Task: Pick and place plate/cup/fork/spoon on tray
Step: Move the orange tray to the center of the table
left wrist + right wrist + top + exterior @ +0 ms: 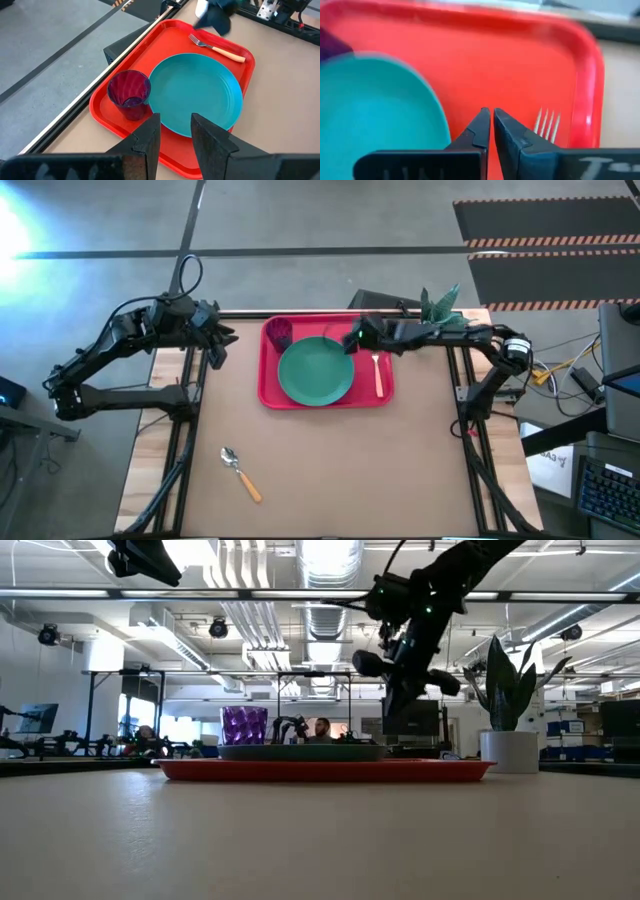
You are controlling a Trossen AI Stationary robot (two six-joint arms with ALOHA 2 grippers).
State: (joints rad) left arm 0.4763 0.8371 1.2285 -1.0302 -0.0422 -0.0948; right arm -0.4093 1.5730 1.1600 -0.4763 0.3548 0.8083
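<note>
The red tray lies at the table's far middle. On it are the teal plate, the purple cup at its far left corner, and the fork along its right side, tines toward the far edge. The spoon lies on the bare table at the near left. My right gripper is shut and empty; it hovers above the tray's far right part, between plate and fork. My left gripper is open and empty, raised just left of the tray.
A white pot with a green plant stands at the table's far right corner, behind my right arm. The bare tabletop stretches from the tray to the near edge, with only the spoon on it. People and equipment show in the room beyond the table.
</note>
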